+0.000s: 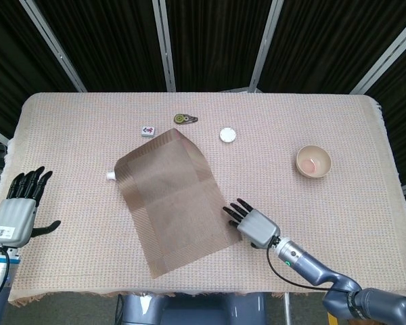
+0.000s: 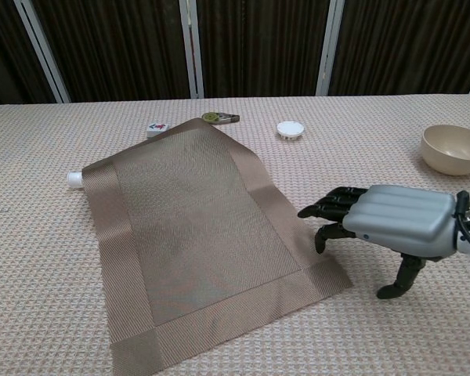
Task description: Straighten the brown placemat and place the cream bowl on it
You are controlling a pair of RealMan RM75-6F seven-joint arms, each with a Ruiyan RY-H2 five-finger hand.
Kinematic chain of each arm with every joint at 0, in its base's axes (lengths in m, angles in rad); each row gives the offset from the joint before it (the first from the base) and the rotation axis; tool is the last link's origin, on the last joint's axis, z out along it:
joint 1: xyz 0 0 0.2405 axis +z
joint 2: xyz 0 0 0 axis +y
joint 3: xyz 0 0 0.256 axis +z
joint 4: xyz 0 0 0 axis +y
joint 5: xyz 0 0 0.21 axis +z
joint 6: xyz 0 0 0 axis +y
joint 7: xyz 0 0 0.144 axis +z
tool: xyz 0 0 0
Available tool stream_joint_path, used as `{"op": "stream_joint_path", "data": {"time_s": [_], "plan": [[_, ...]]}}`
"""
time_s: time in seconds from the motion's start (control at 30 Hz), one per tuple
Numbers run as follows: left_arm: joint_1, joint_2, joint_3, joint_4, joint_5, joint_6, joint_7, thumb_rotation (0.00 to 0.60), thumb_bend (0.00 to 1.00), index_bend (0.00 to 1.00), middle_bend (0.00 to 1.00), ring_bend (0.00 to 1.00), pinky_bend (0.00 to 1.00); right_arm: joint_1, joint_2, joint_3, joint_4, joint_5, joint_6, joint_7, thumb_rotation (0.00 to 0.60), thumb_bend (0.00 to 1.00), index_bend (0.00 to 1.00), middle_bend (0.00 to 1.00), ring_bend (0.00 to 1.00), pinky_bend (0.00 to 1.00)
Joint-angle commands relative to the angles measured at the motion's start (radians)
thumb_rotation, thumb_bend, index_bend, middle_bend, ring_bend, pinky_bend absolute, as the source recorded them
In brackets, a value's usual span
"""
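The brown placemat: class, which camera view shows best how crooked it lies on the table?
The head view: looking down, it shows the whole placemat turned at an angle to the table edges. The chest view sees it low and foreshortened, with its near corner cut off by the frame.

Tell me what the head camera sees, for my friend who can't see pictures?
A robot's right hand reaches its fingers to the edge of a crooked brown placemat on a table. A cream bowl sits far right; the left hand waits open at the left.

Brown ribbed placemat [image 1: 174, 200], cream bowl [image 1: 314, 162], beige tablecloth [image 1: 311, 115]
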Motion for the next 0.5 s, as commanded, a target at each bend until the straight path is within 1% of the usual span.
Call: {"op": "stream_joint_path", "data": {"time_s": [0.03,0.37,0.5], "plan": [[-0.002,0.000,0.001,0.002,-0.001,-0.007,-0.004,0.600,0.00,0.00,0.00,0.00,0.00,0.003,-0.014,0.001,0.007,0.009,0.003,-0.004,0.600,0.04,0.28,0.00,0.00,0.00],[-0.004,0.000,0.001,0.001,0.006,-0.016,-0.014,0.600,0.00,0.00,0.00,0.00,0.00,0.015,-0.061,0.013,0.018,0.029,0.015,-0.028,0.600,0.04,0.28,0.00,0.00,0.00],[-0.003,0.001,0.002,0.003,0.005,-0.020,-0.018,0.600,0.00,0.00,0.00,0.00,0.00,0.021,-0.071,0.020,0.013,0.038,0.025,-0.056,0.600,0.04,0.28,0.01,0.00,0.00]]}}
